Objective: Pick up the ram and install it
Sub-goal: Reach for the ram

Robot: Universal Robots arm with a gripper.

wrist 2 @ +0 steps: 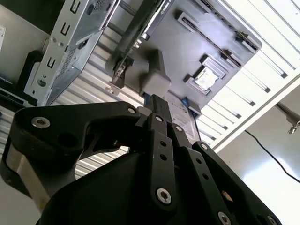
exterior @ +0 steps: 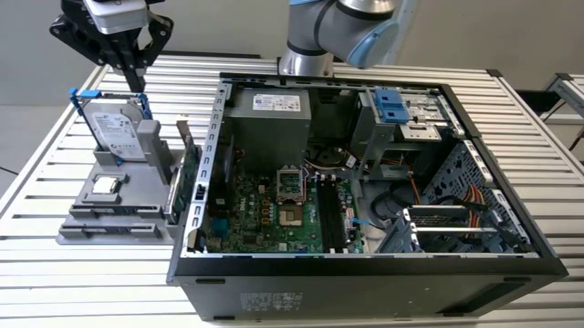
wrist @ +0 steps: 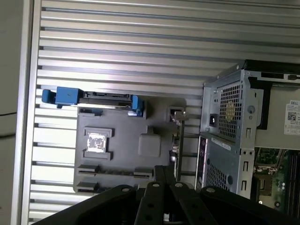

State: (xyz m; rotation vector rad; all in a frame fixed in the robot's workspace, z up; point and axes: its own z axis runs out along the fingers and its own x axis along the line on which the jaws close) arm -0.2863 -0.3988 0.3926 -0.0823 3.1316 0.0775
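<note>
The table (exterior: 55, 273) is slatted metal. On it stand a grey holder (exterior: 100, 229) and an open computer case (exterior: 365, 290)

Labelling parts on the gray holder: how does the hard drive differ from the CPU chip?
The hard drive stands upright in its slot; the CPU chip lies flat. The hard drive is far larger than the small square CPU chip. The hard drive has a blue handle; the CPU chip has none. Both are silver and sit on the gray holder.
</note>
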